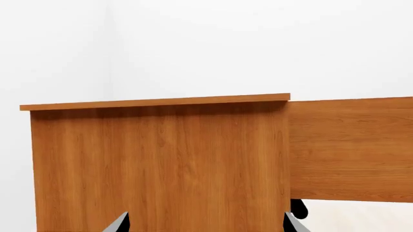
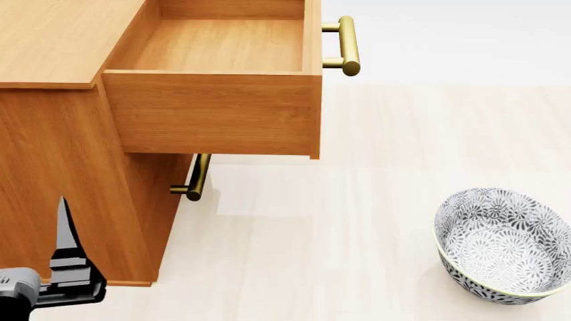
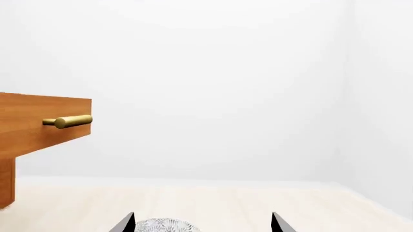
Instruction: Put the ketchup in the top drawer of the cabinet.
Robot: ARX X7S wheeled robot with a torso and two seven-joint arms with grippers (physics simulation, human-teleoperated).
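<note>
The red-labelled ketchup tin shows in no view, so its direction from either claw cannot be told, while the pulled-out orange-brown wooden top drawer [image 2: 214, 100] gapes empty at upper left, above the open left gripper [image 1: 205, 223] and open right gripper [image 3: 202, 222].

The top drawer [image 2: 214, 100] stands pulled well out from the cabinet [image 2: 53, 167], open upward, its inside bare, so a hand can come down into it from above. Its brass handle [image 2: 348, 45] juts from the front. Under the drawer's overhang the lower drawer's handle [image 2: 196, 179] sticks out into the gap. The left gripper [image 2: 64, 267] sits close against the cabinet's side. The bowl [image 2: 499, 244] stands well apart on the floor, with open floor between it and the cabinet.
</note>
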